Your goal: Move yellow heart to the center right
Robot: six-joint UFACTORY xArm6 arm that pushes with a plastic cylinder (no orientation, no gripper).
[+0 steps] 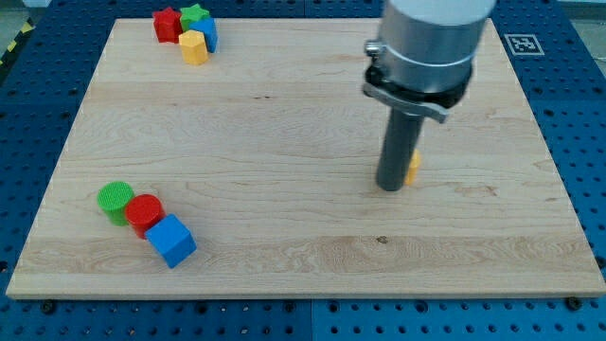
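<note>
The yellow heart is seen only as a sliver, mostly hidden behind the dark rod; it lies just right of my tip, touching or nearly touching, contact cannot be confirmed. Shape is not readable from the visible part; heart is taken from the task. No gripper is fitted, so nothing is held and there is no opening to report; only pushing is possible.

Key relation: the heart sits on the right side of the tip, and the target, centre right of the board, lies further right. The tip is thus already on the correct side, and a push to the right is judged to be what is needed. The heart is right of board centre, short of the right edge, so some travel is judged to remain. Risk: an off-centre push could let the heart slip around the rod.

Materials: the board is pale wood with visible grain, smooth. The blocks look like matte plastic.

Far left cluster: red block, green block, blue block, yellow block, packed together. Near left row: green cylinder, red cylinder, blue cube, touching in a diagonal. Both groups are well apart from the tip and out of the push path.
</note>
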